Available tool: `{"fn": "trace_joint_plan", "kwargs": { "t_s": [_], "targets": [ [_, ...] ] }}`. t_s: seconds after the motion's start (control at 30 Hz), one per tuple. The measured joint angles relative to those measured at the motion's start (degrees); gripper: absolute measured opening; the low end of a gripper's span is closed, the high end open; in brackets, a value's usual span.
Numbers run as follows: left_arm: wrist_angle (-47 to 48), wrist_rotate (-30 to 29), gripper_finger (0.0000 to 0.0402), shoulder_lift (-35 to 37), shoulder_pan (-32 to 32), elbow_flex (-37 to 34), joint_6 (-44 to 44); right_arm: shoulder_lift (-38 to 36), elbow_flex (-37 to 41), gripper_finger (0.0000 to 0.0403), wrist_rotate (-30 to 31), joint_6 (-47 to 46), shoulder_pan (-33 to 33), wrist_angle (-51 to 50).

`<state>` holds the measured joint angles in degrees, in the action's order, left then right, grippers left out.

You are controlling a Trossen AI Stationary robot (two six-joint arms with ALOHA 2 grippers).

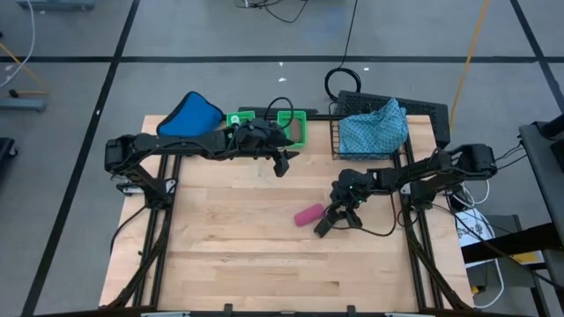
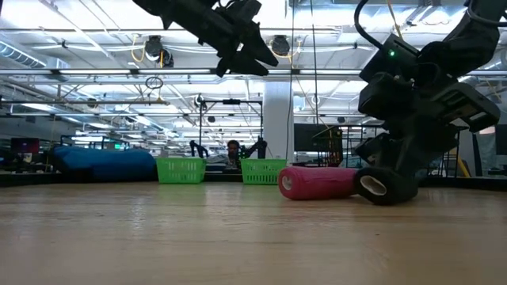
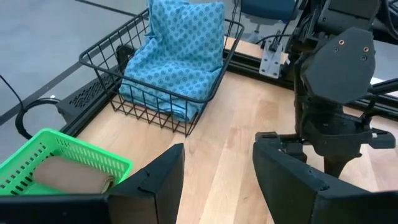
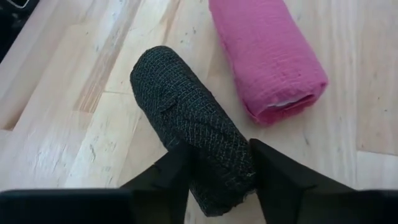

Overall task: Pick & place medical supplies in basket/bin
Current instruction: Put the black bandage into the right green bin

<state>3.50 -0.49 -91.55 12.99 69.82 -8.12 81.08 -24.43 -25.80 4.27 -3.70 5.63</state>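
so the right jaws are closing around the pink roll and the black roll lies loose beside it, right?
Not quite: the colours are swapped. In the right wrist view the right gripper has its jaws either side of the black roll, and the pink roll lies loose beside it on the table.

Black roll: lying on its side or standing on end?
On its side. The black roll lies lengthwise on the table between the right gripper fingers, beside the pink roll.
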Motion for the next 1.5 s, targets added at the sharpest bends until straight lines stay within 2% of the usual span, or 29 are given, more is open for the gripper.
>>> {"fn": "trace_joint_plan", "kwargs": {
  "t_s": [0.3, 0.5, 0.6, 0.73, 0.87, 0.93, 1.0, 1.23, 1.37, 1.5],
  "targets": [
    [-0.24, 0.0, 0.02, 0.0, 0.0, 0.0, 0.0, -1.18, 0.0, 0.0063, -1.23, 1.04, -0.02, -0.01],
    [-0.32, 0.02, 0.02, 0.0, 0.0, 0.0, 0.0, -10.08, 0.44, 0.0037, -0.47, 1.01, 0.17, -1.67],
    [-0.42, 0.04, 0.02, 0.0, -0.01, 0.0, 0.0, -15.67, 0.24, 0.0039, 5.28, 2.08, 0.13, -0.67],
    [-0.88, 0.04, 0.02, 0.01, -0.24, 0.0, 0.0, -20.97, 0.17, 0.0042, 18.27, 5.09, 0.13, 0.13],
    [-1.49, 0.39, 0.02, 0.0, -0.7, 0.0, 0.11, -23.22, 0.17, 0.004, 31.25, 6.74, 0.09, 4.4],
    [-2.12, 0.39, 0.02, 0.02, -0.83, 0.02, 0.26, -23.14, 0.17, 0.004, 36.32, 7.59, 0.09, 7.78],
    [-3.08, 0.4, 0.02, 0.01, -1.07, 0.02, 0.33, -22.38, 0.17, 0.004, 38.94, 8.6, 0.07, 11.45],
    [-4.47, 0.54, 0.02, 0.02, -2.43, 0.05, -1.32, -15.81, 0.07, 0.0042, 40.91, 13.62, 0.07, 22.91],
    [5.23, 3.08, 0.02, 0.02, -2.9, 3.67, -2.56, -11.63, 0.07, 0.0042, 40.92, 15.38, 0.07, 28.4],
    [16.83, 2.0, 0.02, -2.48, -4.09, 9.66, -2.24, -7.91, 0.07, 0.0042, 40.78, 16.64, 0.07, 35.27]
  ]
}}
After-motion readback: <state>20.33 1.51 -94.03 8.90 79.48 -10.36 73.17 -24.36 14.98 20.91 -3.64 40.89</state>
